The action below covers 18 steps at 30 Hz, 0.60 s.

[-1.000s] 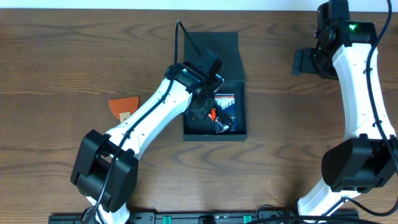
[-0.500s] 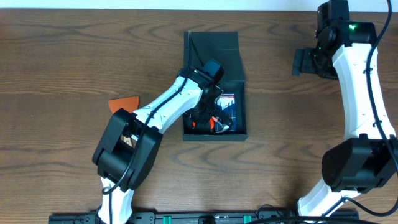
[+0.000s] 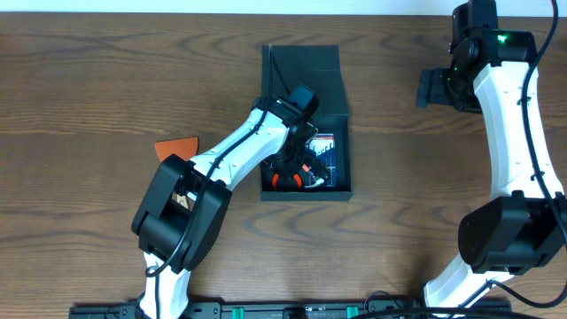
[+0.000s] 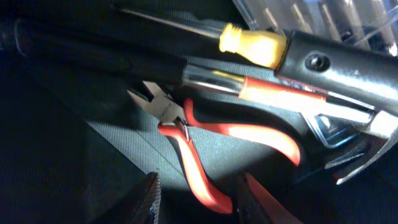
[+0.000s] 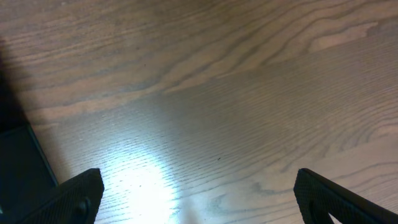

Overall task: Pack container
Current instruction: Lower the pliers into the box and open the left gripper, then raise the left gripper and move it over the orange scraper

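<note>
The dark teal container (image 3: 347, 133) stands open at mid-table, its flap lid (image 3: 303, 71) lying flat behind it. My left gripper (image 3: 297, 175) reaches down into it. In the left wrist view its jaws (image 4: 202, 202) are open, with one handle of the red-handled cutting pliers (image 4: 186, 134) between the fingers. The pliers lie on the container floor. A yellow-handled screwdriver (image 4: 252, 45) and a red-and-silver tool (image 4: 273, 93) lie beside them. My right gripper (image 3: 436, 89) is open and empty over bare table (image 5: 211, 112), far right of the container.
A blue-cased screwdriver set (image 3: 324, 147) lies in the container's right half. An orange piece (image 3: 177, 151) lies on the wooden table left of the container. A dark edge (image 5: 18, 162) shows at the left of the right wrist view.
My left arm swung in and reached deeper into the container. More of the red pliers now shows at the container's lower left. The right arm has not moved.
</note>
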Tool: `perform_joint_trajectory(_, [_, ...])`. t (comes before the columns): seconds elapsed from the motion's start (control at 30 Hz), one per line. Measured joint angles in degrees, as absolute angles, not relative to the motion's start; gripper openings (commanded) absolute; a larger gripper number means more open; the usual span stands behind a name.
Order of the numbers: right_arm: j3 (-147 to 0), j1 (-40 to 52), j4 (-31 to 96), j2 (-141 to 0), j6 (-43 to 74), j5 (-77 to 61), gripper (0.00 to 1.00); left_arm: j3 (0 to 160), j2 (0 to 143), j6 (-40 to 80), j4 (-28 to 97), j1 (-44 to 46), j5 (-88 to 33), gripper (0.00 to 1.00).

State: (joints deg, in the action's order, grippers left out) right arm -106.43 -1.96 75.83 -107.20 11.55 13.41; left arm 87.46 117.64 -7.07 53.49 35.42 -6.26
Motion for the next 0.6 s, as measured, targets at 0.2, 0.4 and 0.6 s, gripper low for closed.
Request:
perform_joint_trajectory(0.2, [-106.4,-2.0,75.8,-107.2,11.6,13.4,0.99,91.5,117.6,-7.1,57.4,35.4,-6.3,0.39])
perform_joint_trajectory(0.4, [-106.4,-2.0,75.8,-107.2,11.6,13.4,0.99,102.3,117.6,-7.2,63.6,35.3,-6.2,0.66])
perform_joint_trajectory(0.6, [-106.4,-2.0,75.8,-107.2,11.6,13.4,0.99,113.1,117.3,-7.2,71.7,33.2,-6.3,1.00])
